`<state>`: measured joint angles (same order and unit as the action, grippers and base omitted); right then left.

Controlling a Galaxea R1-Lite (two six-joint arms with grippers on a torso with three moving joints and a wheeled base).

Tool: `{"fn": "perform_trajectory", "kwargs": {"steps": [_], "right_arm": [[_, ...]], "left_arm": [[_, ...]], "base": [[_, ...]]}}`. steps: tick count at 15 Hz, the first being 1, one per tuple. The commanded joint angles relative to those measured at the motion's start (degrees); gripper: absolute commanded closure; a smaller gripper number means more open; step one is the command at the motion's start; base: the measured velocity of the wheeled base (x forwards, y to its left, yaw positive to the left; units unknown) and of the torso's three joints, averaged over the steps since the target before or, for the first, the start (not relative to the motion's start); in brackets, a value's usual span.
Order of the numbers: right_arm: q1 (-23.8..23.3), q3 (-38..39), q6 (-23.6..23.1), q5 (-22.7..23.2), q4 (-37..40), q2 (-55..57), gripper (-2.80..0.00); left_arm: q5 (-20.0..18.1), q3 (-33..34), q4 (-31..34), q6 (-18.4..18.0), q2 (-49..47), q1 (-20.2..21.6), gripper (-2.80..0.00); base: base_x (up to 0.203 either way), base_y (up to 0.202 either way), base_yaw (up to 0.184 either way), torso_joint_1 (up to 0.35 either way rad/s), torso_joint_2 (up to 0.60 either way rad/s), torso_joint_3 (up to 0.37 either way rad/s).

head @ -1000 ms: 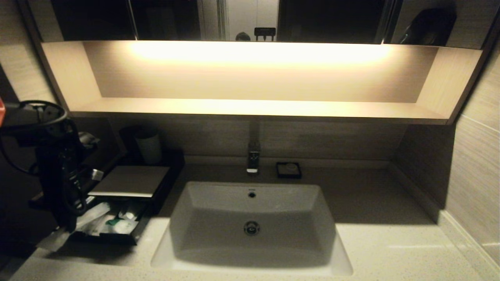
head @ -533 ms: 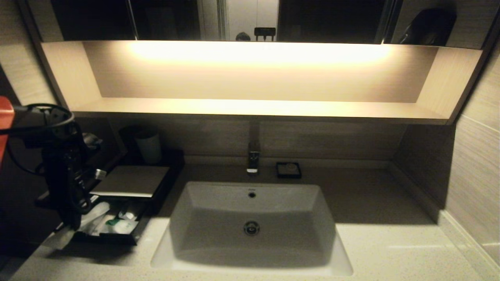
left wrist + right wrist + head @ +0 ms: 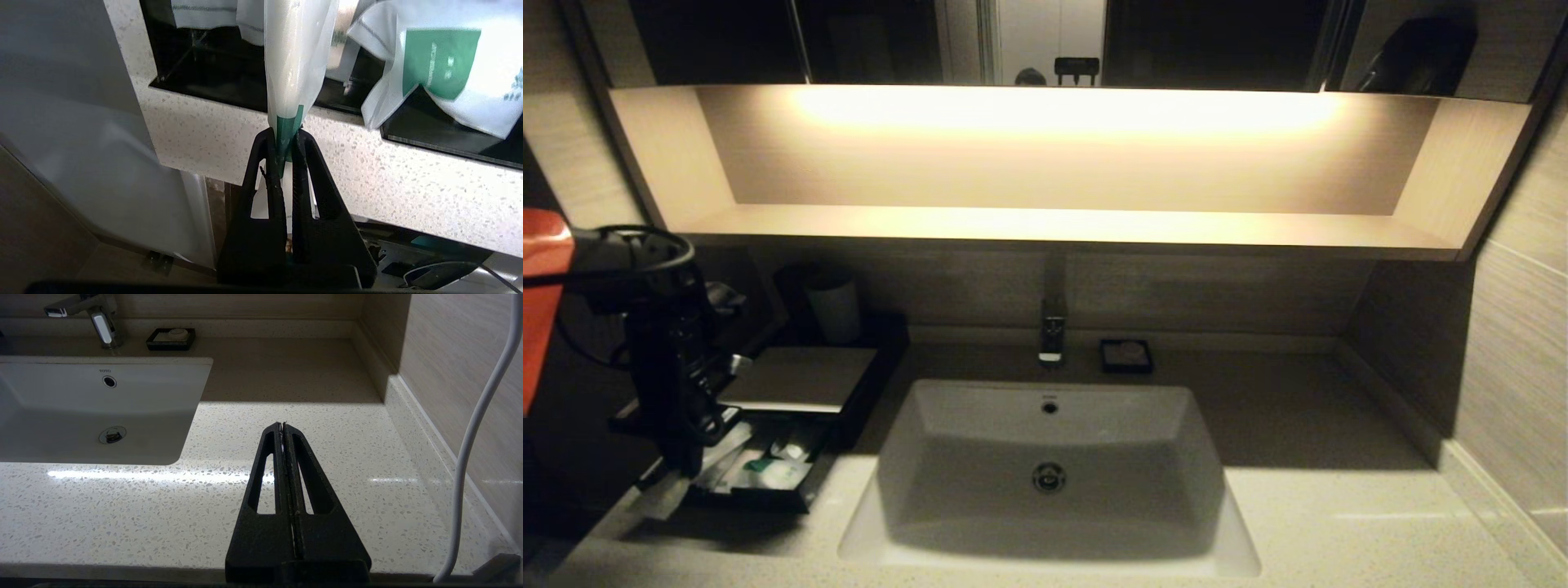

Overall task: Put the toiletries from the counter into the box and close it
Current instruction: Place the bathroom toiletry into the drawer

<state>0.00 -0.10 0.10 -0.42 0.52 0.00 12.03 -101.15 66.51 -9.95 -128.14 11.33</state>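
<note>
- The desk — pale speckled stone around a white sink basin — carries the box at its left edge, beside the basin.
- The box's flat beige top panel sits above a shallow drawer pulled out toward the front edge; several wrapped toiletries, white with green accents, already lie in it.
- Over the last second the left arm has drifted from just outside the drawer's left side toward the drawer, bringing the left gripper along.
- Its fingers are clamped on the green end of a long slim packet, likely a toothbrush pack. In the left wrist view the packet reaches across the strip of desk and over the drawer's rim, its far end among the other packets.
- What that means, as I judge it — the last item is being fed in, and no other packet shows on the bare desk. Letting go, then pushing the drawer shut, would be what remains.
- A risk: the packet's tail overhangs the rim and could jam the drawer when it closes.
- The right gripper is parked above the desk's right part near the front edge, fingers pressed together on nothing.
</note>
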Motion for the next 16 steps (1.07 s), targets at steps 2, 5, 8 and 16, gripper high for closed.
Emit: {"fn": "perform_trajectory", "kwargs": {"steps": [2,5,8,16], "right_arm": [[0.0,0.01,-0.01,-0.02,0.0,0.0,0.0],[0.0,0.01,-0.01,-0.02,0.0,0.0,0.0],[0.0,0.01,-0.01,-0.02,0.0,0.0,0.0],[0.0,0.01,-0.01,-0.02,0.0,0.0,0.0]], "left_arm": [[0.1,-1.05,-0.33,0.01,-1.57,0.01,0.0],[0.1,-2.06,-0.83,0.01,-2.83,0.01,0.0],[0.1,-3.4,-0.86,0.02,-3.89,0.01,0.0],[-0.38,-7.25,-0.92,0.54,-6.61,0.01,0.0]], "base": [[0.0,0.0,0.0,0.0,0.0,0.0],[0.0,0.0,0.0,0.0,0.0,0.0],[0.0,0.0,0.0,0.0,0.0,0.0],[0.0,0.0,0.0,0.0,0.0,0.0]]}}
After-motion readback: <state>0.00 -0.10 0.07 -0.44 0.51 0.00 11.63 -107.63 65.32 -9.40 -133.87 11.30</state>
